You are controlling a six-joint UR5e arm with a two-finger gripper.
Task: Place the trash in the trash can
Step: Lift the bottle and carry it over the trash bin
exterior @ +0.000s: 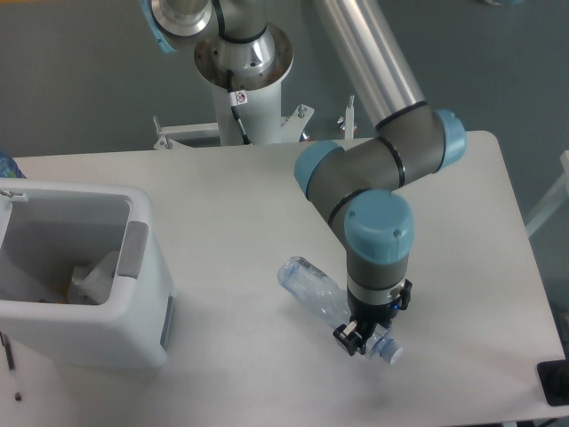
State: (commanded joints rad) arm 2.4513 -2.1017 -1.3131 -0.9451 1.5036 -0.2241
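One crushed clear plastic bottle, bluish with a pale cap (324,296), is right at my two-finger gripper (363,339), and I hold myself over its cap end because the neck is the stiffest and narrowest part, the likeliest place for a firm pinch. My wrist points straight down, and the dark fingertips sit on either side of the bottle's neck, with the pale cap poking out just past them on the side away from the bin. My fingers look drawn in close around that neck, but my own wrist hides most of the contact, so I cannot tell for certain whether I am pinching the bottle or only bracketing it. The bottle's body stretches away from my fingers, up and toward the bin's side, and whether it is level or tipped up a little I cannot say. Its faint shadow falls on the white tabletop (231,196) near it. Well apart from me, across a bare stretch of table, stands the white rectangular plastic bin with rounded corners and grey handle panels (138,307), its open mouth facing up so that anything carried over it can simply be dropped in. Inside it I can make out a small flat clear-white packet (92,278) resting at the bottom, so I judge half the job to be done, with the bottle the only piece left outside.
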